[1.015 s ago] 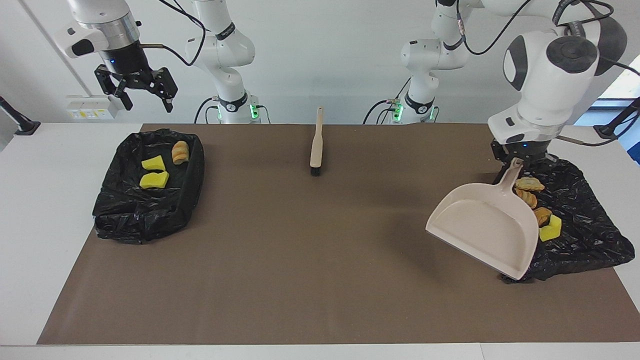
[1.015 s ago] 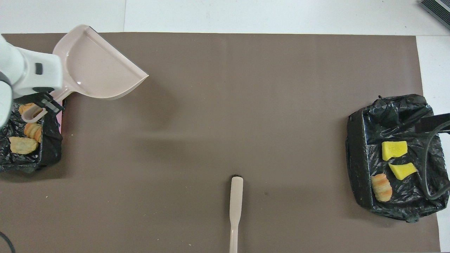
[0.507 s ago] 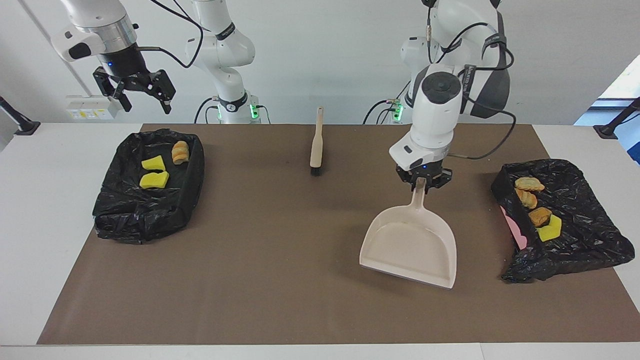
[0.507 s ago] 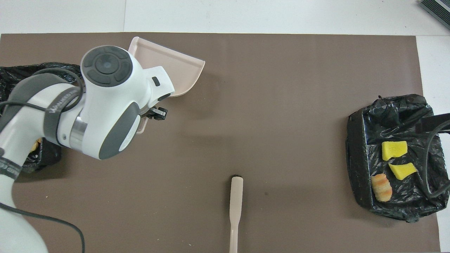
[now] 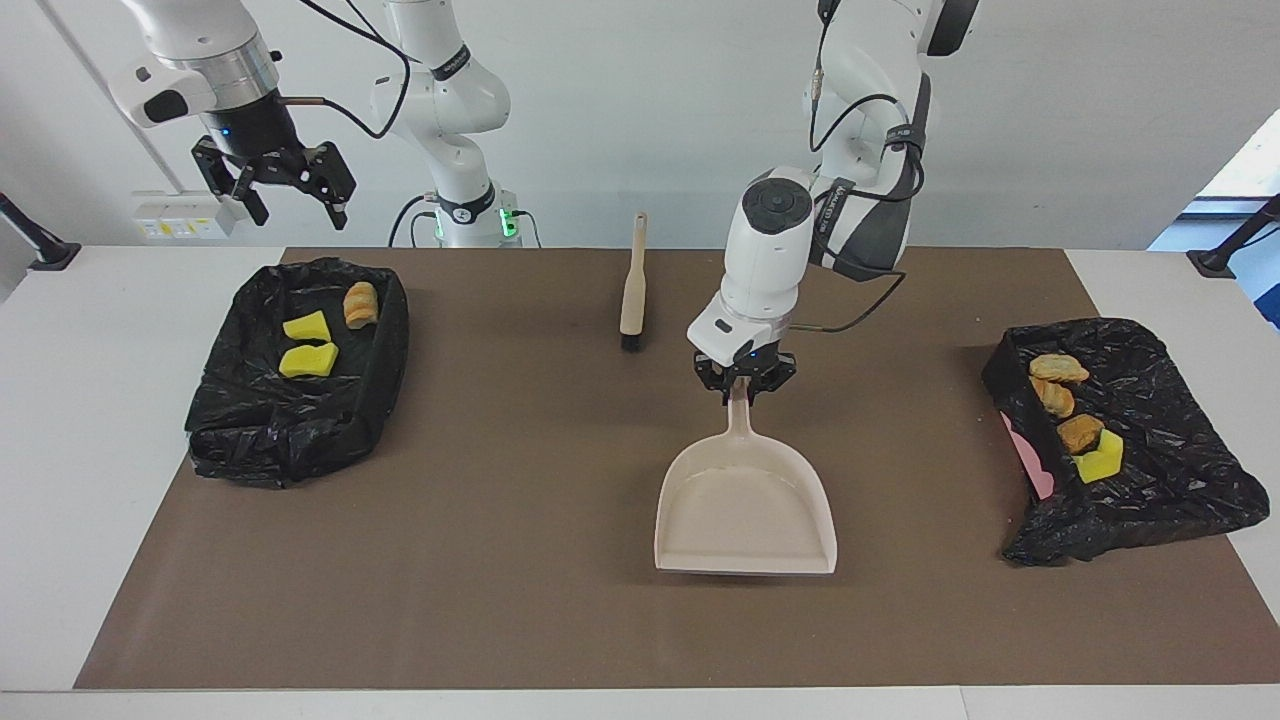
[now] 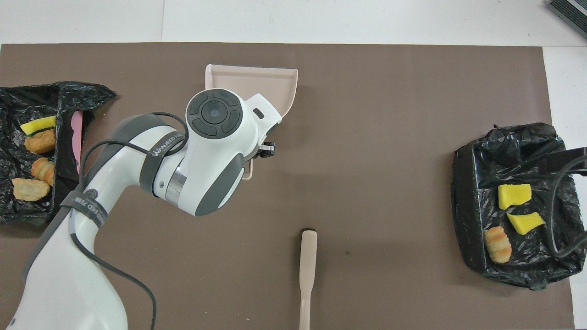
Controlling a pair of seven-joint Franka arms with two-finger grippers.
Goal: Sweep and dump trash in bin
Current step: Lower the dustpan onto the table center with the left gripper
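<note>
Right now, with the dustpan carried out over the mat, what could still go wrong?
1. The left gripper holds the dustpan only by its thin handle end; the pan could swivel or slip when set down.
2. The brush lies close by, nearer the robots; the arm could knock it.
3. The right gripper waits open above the bin at its end.

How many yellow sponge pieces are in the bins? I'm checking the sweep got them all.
3: two in the bin at the right arm's end, one in the bin at the left arm's end. Bag folds could hide more.
</note>
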